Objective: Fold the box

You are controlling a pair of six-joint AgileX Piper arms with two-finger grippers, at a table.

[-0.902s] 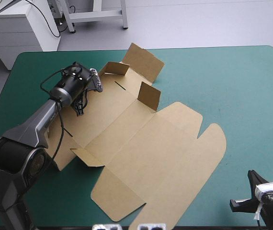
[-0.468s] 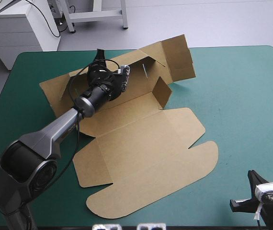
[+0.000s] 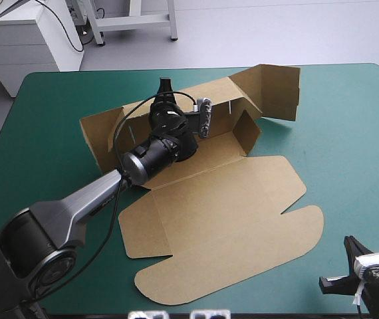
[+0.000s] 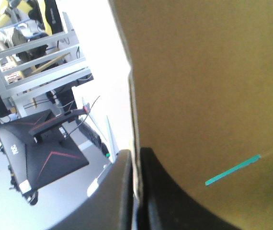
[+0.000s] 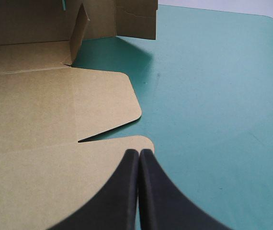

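Box [image 3: 223, 212]: brown board, partly set up, sitting mid-frame in the high view on the teal-green surface [image 3: 349, 146].
- Base and lid panels lie flat, spreading from the centre toward the lower centre. The lid's rounded tongue [image 3: 302, 222] points to the lower right.
- Long rear wall [image 3: 103, 133] is raised and runs from left of centre toward the upper right. There its end flap [image 3: 279, 90] is bent round and stands upright.
- A shorter side tab [image 3: 246, 129] stands upright at the base's right end.

Left pincer [image 3: 165, 90]: the arm comes in from the lower left and crosses the base, with the fingers at the rear wall's top edge, upper centre.
- In its wrist view the pincer is all but closed, with the wall's edge nipped between the two black fingers, one on each face of the board.
- A thin slot [image 4: 232, 170] in the wall shows teal-green through it.

Right pincer [image 5: 139, 155]: the fingers are pressed together into one point with nothing between them.
- In its wrist view it sits just at the tongue's rounded edge, with board on one side and bare surface on the other.
- Contact with the board: none.
- In the high view this arm is in the lower right corner, well apart from the left pincer.
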